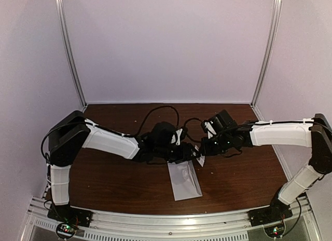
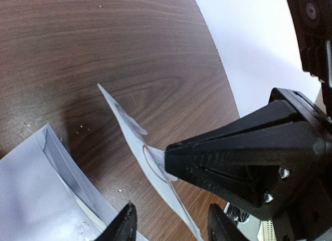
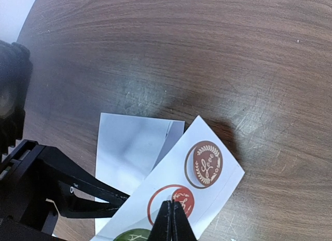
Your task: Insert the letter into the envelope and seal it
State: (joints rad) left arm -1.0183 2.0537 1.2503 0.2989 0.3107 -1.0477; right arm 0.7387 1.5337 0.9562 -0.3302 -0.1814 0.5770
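stickers are the business now, i'd say: the envelope [image 1: 184, 182] lies flat on the surface [image 1: 244, 168], and what's wanted is one round sticker off the sticker card [image 3: 174, 168] to hold the flap down. the right jaws are clamped together on the card's near edge and hold it tilted up off the wood. a red sticker [image 3: 176, 202] sits right at their tips, a brown sticker [image 3: 205, 165] just beyond, and a green sticker [image 3: 132, 236] off to one side. the left jaws stand apart, a finger [image 2: 126, 226] on either side of the card's thin edge, not pinching it as far as i can see.

to do this well, the left jaws should catch only the rim of one sticker, not the backing with it. the right jaws need to keep firm so the card doesn't bend or slip. a slow, shallow peel looks safest, with the sticky face kept off the fingers.

the envelope is pale grey-white and oblong. it sits directly under the card and both sets of jaws and runs from there back toward the arm bases, one short end beneath the tips. a fold line shows near its corner and a greyish band along one edge. i can't tell whether the flap is down or whether the letter is inside.
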